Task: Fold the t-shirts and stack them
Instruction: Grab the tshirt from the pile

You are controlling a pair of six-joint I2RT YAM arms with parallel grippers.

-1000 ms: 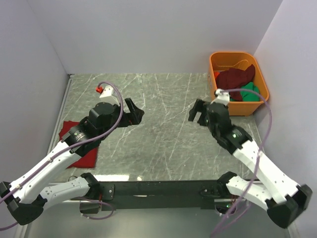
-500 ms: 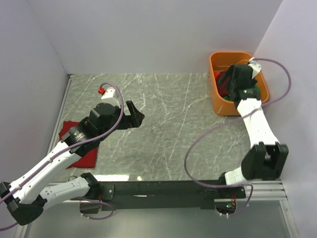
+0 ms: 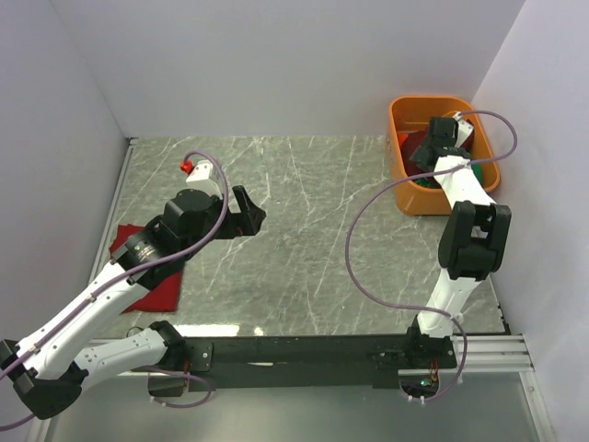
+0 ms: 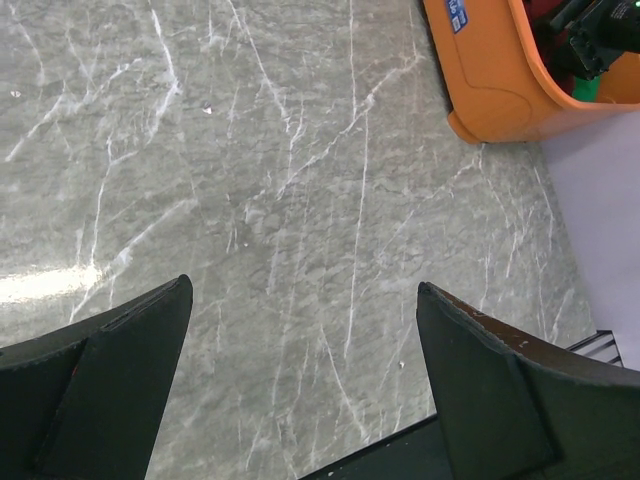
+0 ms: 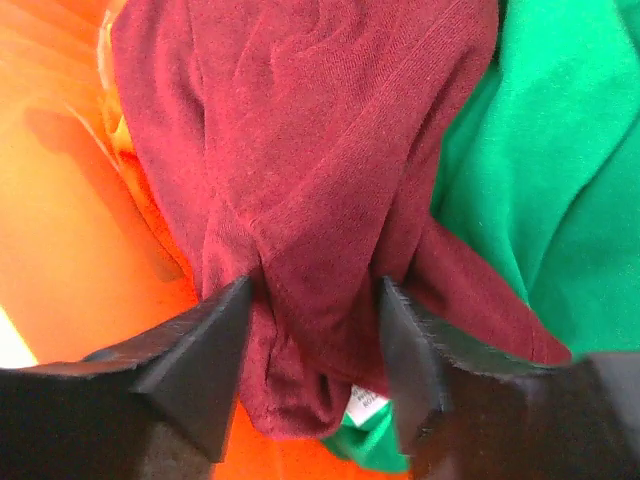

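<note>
Right gripper [image 5: 315, 287] was down inside the orange tub [image 3: 405, 197], fingers closed partway on a bunched fold of the maroon t-shirt [image 5: 320, 150], cloth squeezed on both sides. The green t-shirt [image 5: 540, 180] sat in the tub too, touching the maroon one. Left gripper [image 4: 300, 292] hung over the marble table [image 4: 250, 180] well left of the tub, jaws spread wide, holding nothing. The red t-shirt [image 3: 156, 293] lay flat at the table's edge farthest from the tub.
</note>
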